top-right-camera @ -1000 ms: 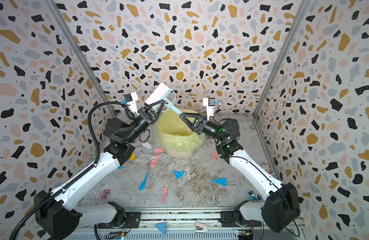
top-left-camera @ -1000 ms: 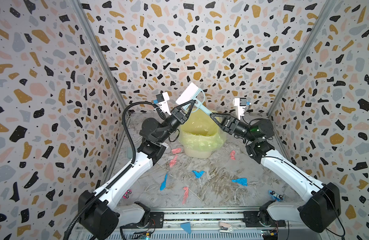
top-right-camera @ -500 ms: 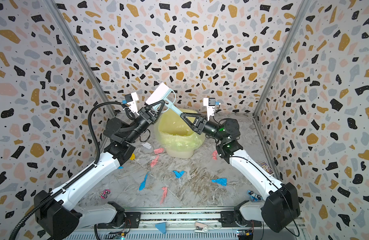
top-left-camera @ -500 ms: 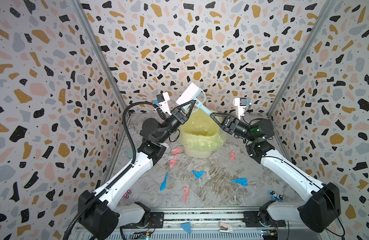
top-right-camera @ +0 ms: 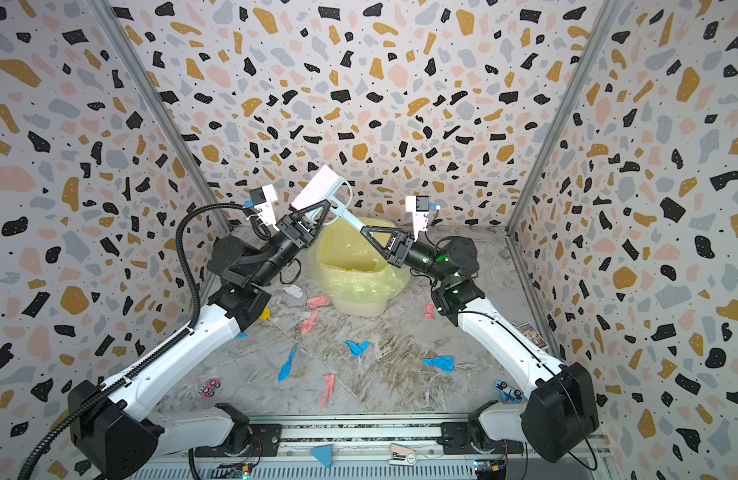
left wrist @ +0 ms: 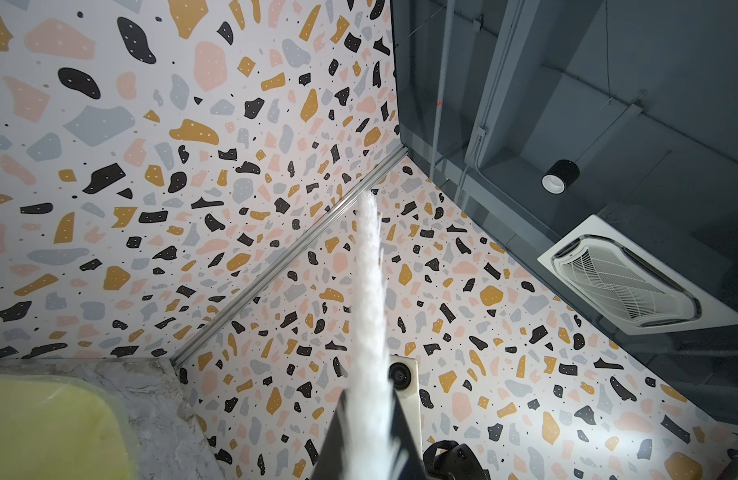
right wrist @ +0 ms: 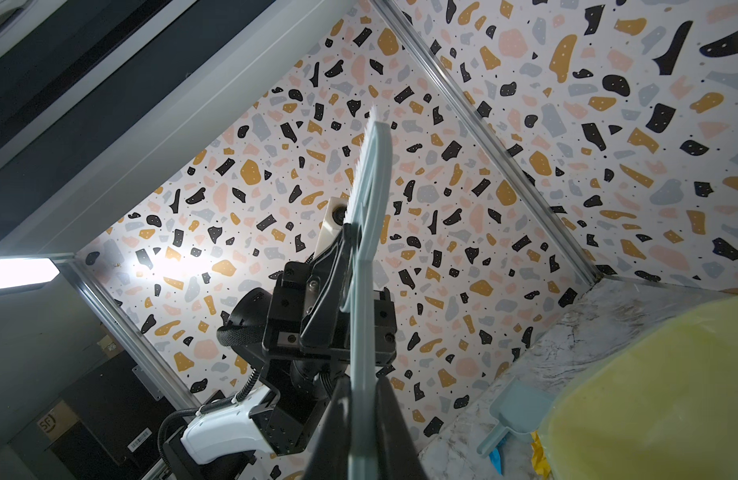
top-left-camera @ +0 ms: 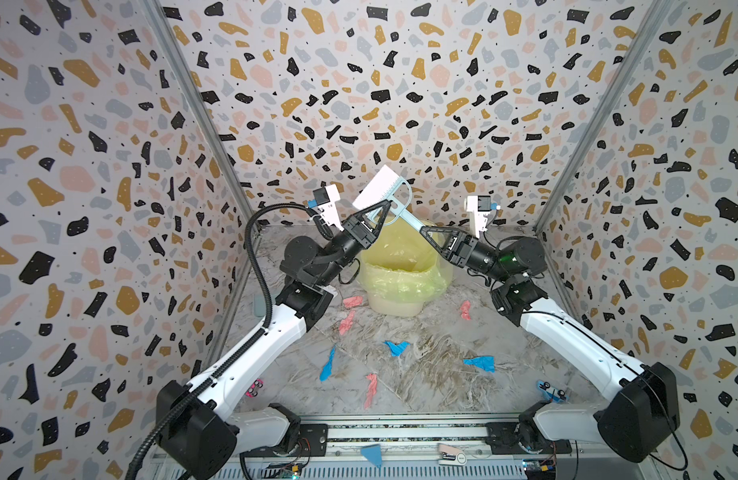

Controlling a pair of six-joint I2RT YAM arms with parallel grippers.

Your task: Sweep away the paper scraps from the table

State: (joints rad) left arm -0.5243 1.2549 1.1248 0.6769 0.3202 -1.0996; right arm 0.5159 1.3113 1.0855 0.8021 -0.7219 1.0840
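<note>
Several sm. crumpled pink/blue scraps point(top-left-camera: 396, 347)

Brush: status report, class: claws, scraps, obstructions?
Both shut on brush: left claw at bristles, right claw on handle. Unswept scraps on table; bin close by pink ones.

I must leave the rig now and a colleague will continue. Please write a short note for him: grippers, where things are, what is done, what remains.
Left gripper: shut on the brush at its bristle end.
Right gripper: shut on the brush handle.
Together they hold the brush in the air above the bin.
Scraps: pink and blue pieces lie spread over the table.
Dustpan: on the table by the bin.
Done: brush picked up.
Left: all the sweeping.
</note>
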